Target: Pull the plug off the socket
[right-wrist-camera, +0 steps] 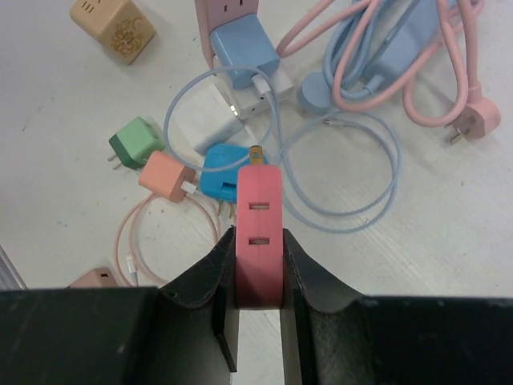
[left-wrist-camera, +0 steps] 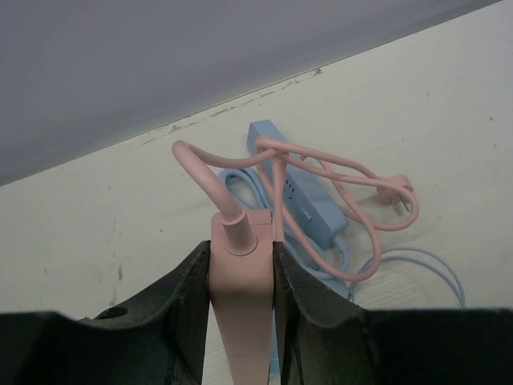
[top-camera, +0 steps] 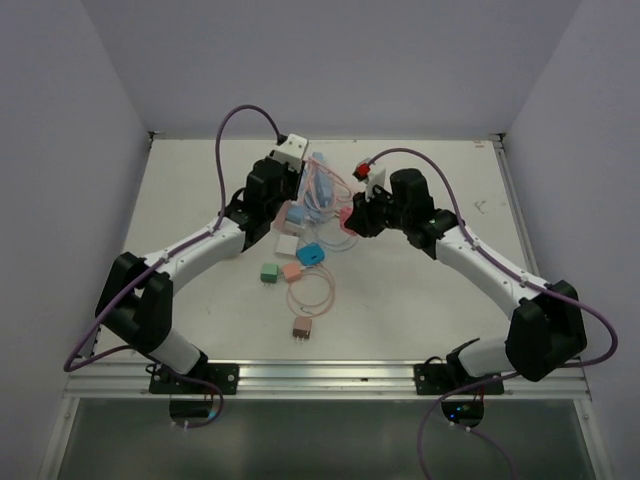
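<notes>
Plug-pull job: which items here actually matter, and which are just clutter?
In play:
- pink power strip, clamped in the left gripper
- red plug, clamped in the right gripper, apart from the strip

Clutter:
- blue power strip
- green charger
- salmon charger
- blue plug
- tan cube
- brown adapter

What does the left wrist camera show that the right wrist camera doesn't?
Only left wrist: the left gripper shut on the pink power strip at its cord end. Only right wrist: the right gripper shut on a red adapter, plus the green charger and peach charger. Both: the blue power strip and the pink plug.
</notes>
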Motion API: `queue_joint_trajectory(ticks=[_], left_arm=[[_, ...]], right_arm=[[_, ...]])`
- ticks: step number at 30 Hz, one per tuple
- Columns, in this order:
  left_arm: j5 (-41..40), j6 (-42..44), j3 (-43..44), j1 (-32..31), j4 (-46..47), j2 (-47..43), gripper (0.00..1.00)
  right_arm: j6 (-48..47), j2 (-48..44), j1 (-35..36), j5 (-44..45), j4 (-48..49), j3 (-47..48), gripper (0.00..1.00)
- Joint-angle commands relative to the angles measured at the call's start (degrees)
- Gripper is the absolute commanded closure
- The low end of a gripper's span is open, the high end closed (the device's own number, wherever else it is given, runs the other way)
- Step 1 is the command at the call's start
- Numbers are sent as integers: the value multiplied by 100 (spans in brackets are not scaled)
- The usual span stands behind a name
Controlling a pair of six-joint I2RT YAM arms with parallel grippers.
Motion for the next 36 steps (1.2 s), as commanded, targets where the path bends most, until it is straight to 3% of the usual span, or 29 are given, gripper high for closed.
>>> queue_joint_trajectory(ticks=[1,10,19,22,24,25,29,32,36], left_arm=[[-273,143,518,-9,975,-202,100],[-449,-340,790,-18,580,-360,100],[-256,-657,703,-18,447,-624,100],[-98,-762,676,-9,404,-650,100],[8,-789,659,-18,368,-650,100],[26,-824,641,-18,342,-668,100],[87,-842,509,-18,324,-720,100],[131,-886,430,-9,307,-747,100],[263,-991,395,-18,219,-765,100]], right_arm=[[448,-310,-12,151,-323,104,100],[1512,-372,-12,-401,326,-1213,100],[2417,454,-12,-1536,1785,-1988,99],[2576,822,-12,-1642,1936,-1936,89],[2541,876,-12,-1336,1813,-1918,78],[2515,833,-12,-1221,1752,-1918,64],[2173,483,-12,-396,1086,-1813,34],[1787,79,-12,211,628,-1664,25],[1513,-336,-12,353,512,-1348,24]])
